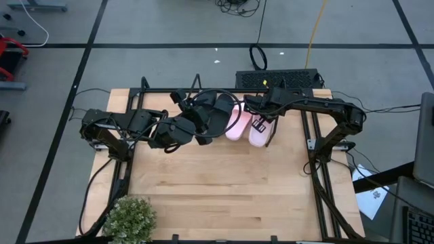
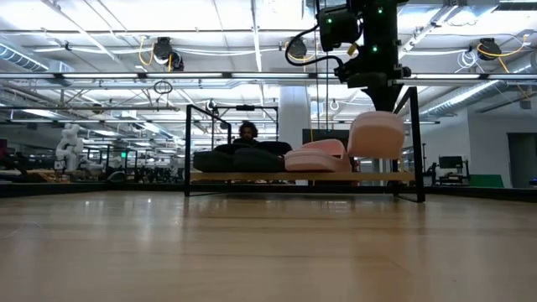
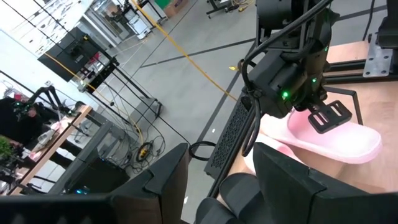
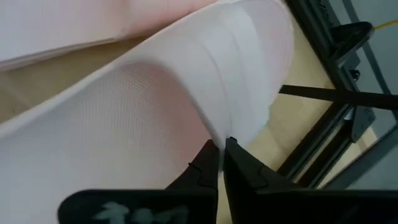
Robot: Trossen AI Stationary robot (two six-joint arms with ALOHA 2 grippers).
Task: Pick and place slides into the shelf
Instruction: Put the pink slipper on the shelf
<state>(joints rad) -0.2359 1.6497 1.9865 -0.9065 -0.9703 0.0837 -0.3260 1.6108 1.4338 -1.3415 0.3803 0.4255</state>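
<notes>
The shelf stands at the table's far edge. A black pair of slides lies on its plank, and one pink slide lies to their right. The second pink slide stands tilted at the shelf's right end, under my right gripper, which is shut on it. My left gripper hovers open above the black slides and touches nothing. My right gripper pinches the edge of the pink slide's wide strap between its two fingers. The fingers come steeply from above. The slide is tilted, one end raised over the plank. Whether its lower end rests on the shelf I cannot tell.
A potted plant stands at the table's near left corner. Bare wooden tabletop stretches in front of the shelf. A black perforated box is behind the table. A person sits beyond the shelf.
</notes>
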